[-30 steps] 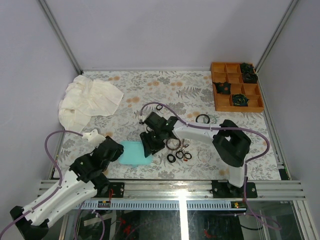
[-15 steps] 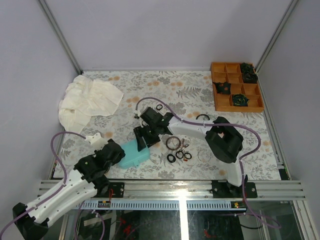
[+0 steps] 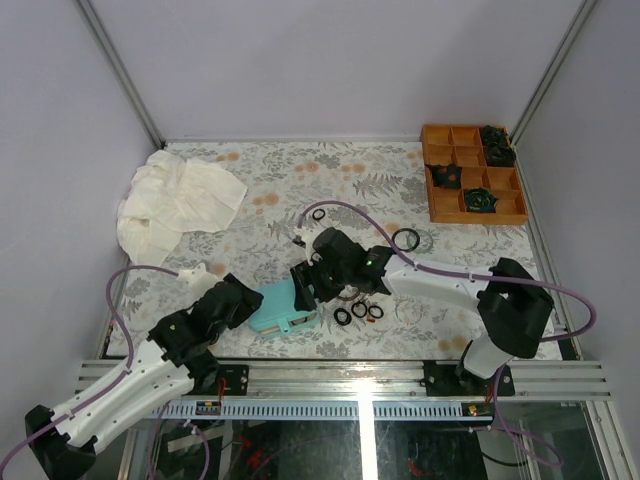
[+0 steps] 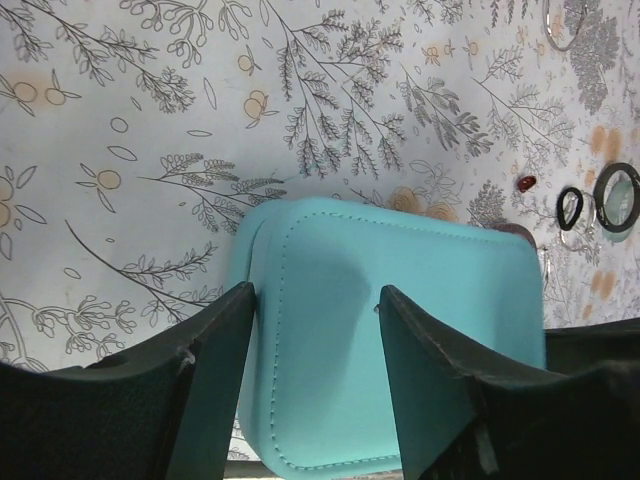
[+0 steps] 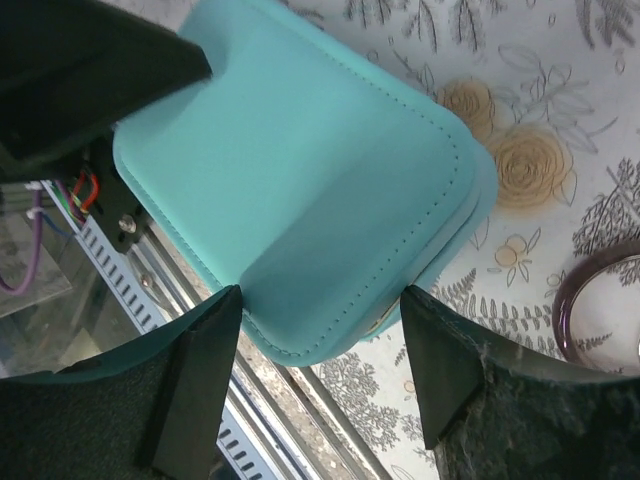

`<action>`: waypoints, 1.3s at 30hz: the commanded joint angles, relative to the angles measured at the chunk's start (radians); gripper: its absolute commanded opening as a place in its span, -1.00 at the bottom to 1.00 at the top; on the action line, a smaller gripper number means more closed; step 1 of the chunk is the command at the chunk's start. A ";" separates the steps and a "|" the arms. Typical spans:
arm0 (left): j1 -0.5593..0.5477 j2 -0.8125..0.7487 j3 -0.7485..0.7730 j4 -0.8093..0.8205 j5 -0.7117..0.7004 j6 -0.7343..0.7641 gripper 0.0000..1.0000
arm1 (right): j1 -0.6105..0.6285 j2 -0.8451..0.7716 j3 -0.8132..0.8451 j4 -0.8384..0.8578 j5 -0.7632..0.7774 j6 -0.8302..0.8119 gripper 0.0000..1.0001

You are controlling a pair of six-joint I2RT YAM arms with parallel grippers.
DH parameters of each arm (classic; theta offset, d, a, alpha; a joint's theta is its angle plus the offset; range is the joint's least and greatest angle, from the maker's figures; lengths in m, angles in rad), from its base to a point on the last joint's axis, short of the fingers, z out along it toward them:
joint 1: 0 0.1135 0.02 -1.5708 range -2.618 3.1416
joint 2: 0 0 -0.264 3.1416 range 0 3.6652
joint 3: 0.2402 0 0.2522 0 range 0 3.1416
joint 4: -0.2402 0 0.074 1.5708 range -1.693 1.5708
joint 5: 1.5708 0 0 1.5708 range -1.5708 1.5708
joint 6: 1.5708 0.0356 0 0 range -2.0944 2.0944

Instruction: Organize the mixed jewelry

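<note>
A floral table cover [image 3: 330, 175] fills a booth with pale lilac walls. From above, the teal case [image 3: 283, 306] lies near the front edge, at 6 o'clock of the cover. The left gripper [image 3: 243, 299] is at its 9 o'clock side and the right gripper [image 3: 306, 287] at its 2 o'clock corner. The loose jewelry sits just to the case's 3 o'clock: small black rings [image 3: 358, 312], with a black bangle [image 3: 405, 238] farther off at 1 o'clock. An orange tray [image 3: 476, 212] and a white cloth [image 3: 178, 200] stay at the far corners.

In the left wrist view the left gripper [image 4: 315, 295] is spread wide, straddling the case's [image 4: 400, 330] near corner; whether it touches I cannot tell.

In the right wrist view the right gripper [image 5: 320, 295] is also spread, the case's [image 5: 300, 170] stitched edge between its fingers and a reddish-brown bangle [image 5: 566, 312] at 3 o'clock.

The step looks like getting the case open. One arm should pin the base while the other lifts at the seam, slowly, without sweeping the rings.

No brand, label or writing is legible.
</note>
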 commanded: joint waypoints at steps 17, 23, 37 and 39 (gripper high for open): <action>-0.008 0.178 0.022 0.302 0.004 0.040 -0.21 | 0.024 0.156 0.064 0.120 0.009 -0.010 0.37; 0.026 0.246 0.045 0.360 0.002 0.104 -0.30 | 0.025 0.201 0.108 0.086 0.007 -0.024 0.55; 0.170 0.339 0.060 0.475 0.117 0.236 -0.31 | 0.020 0.174 0.223 -0.086 0.230 -0.159 0.91; 0.191 0.353 0.062 0.494 0.133 0.251 -0.31 | 0.016 0.168 0.224 -0.100 0.235 -0.178 0.98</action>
